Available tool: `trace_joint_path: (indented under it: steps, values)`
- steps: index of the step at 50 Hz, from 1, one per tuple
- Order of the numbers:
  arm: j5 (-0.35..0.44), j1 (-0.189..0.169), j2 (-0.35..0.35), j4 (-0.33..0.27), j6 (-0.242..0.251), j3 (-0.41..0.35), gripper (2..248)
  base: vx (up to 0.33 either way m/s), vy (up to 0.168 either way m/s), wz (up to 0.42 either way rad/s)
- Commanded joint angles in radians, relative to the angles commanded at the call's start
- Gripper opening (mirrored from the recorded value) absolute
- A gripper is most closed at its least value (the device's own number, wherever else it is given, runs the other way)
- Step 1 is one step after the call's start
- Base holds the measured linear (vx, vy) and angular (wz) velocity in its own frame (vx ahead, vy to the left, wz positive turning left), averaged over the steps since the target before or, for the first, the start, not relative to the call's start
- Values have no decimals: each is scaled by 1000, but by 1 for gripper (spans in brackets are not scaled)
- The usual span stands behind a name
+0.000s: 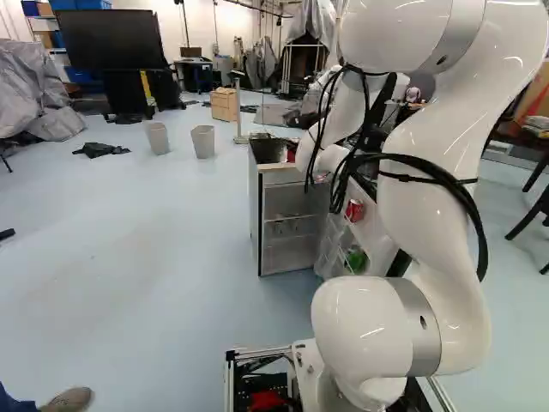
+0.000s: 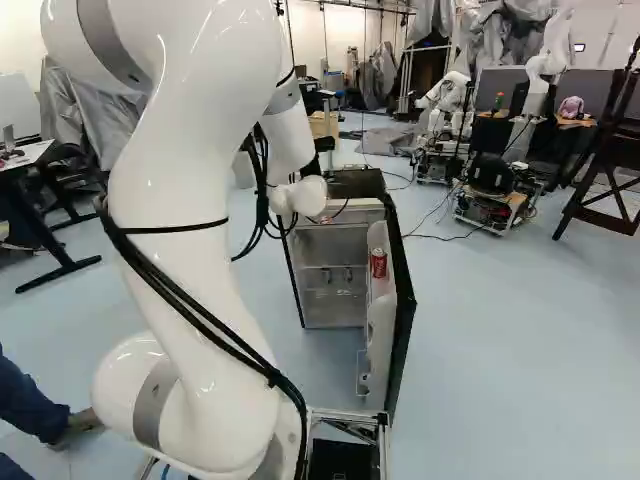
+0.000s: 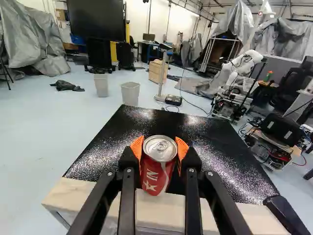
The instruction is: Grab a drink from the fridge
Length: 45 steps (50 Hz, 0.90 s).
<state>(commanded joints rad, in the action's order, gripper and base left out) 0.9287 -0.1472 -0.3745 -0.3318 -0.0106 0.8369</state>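
- Gripping a red-and-white metal drink can (image 3: 158, 181) from two sides, between the orange pads (image 3: 183, 149) of the black two-finger end effector (image 1: 290, 152).
- Held near the pale front edge of the black-topped fridge (image 2: 362, 184), between its front corners; cannot tell whether touching.
- Seen in the open white-lined door (image 2: 404, 320): another red can (image 2: 378, 263).
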Motion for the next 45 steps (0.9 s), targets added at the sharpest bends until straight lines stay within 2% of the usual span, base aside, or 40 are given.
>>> trace_joint_path:
  steps: [11, 12, 17, 18, 22, 23, 27, 28, 33, 34, 45]
  values:
    - [0, 0, 0, 0, 0, 0, 96, 0, 0, 0]
    - [0, 0, 0, 0, 0, 0, 124, 0, 0, 0]
    - [0, 0, 0, 0, 0, 0, 124, 0, 0, 0]
    - [0, 0, 0, 0, 0, 0, 156, 0, 0, 0]
    - [0, 0, 0, 0, 0, 0, 156, 0, 0, 0]
    - [0, 0, 0, 0, 0, 0, 191, 0, 0, 0]
    - [0, 0, 1, 0, 0, -2, 191, 0, 0, 0]
    - [0, 0, 2, 0, 0, -3, 226, 0, 0, 0]
    - [0, -3, 11, 0, 0, -14, 226, 0, 0, 0]
    - [0, -4, 14, 0, 0, -17, 247, 0, 0, 0]
    - [0, -25, 57, 0, 0, -62, 247, 0, 0, 0]
